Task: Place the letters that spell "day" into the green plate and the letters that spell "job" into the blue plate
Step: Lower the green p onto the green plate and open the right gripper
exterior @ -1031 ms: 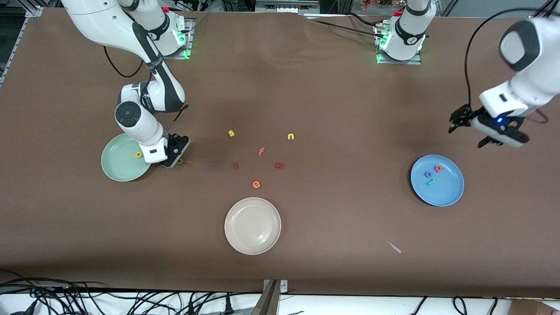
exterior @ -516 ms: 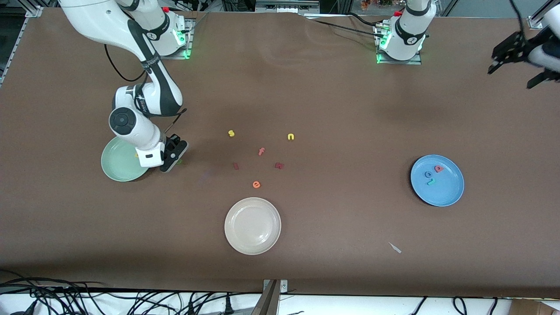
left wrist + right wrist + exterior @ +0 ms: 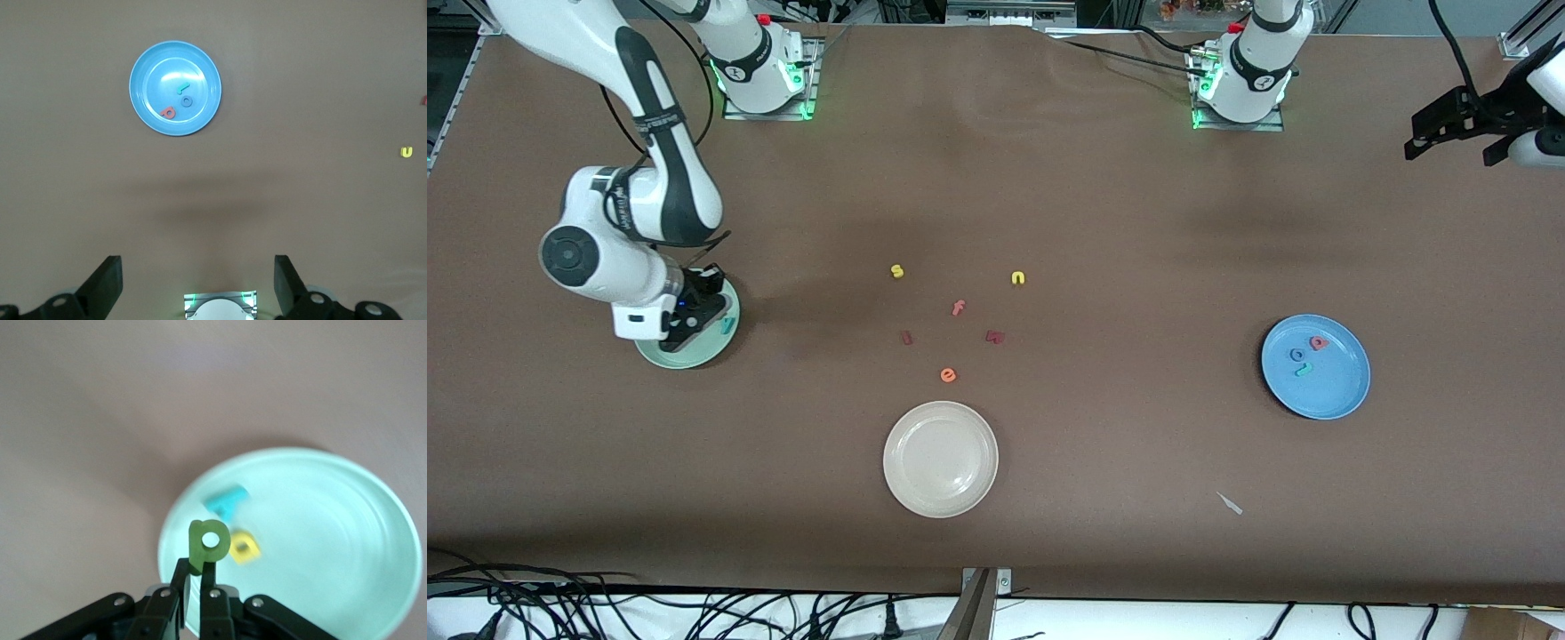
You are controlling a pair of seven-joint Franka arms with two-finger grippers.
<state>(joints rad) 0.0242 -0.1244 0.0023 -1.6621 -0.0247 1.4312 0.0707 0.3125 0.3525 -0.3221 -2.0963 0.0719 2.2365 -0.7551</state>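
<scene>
Brown table (image 3: 1103, 204), carrying the green plate (image 3: 660, 358) toward the right arm's end and the blue plate (image 3: 1343, 391) toward the left arm's end. Right tool (image 3: 195, 575) over the green plate, pinched on the olive d (image 3: 207, 543), with yellow a (image 3: 245, 547) and teal y (image 3: 225, 501) lying in that plate below. Left tool (image 3: 198, 280) spread wide and empty, waiting up over the table's edge, well apart from the blue plate holding teal j (image 3: 1304, 369), blue o (image 3: 1296, 355) and salmon b (image 3: 1318, 342).

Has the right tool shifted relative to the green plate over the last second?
Yes. The right tool, shut on the olive d, went from the table beside the green plate to above the plate.
</scene>
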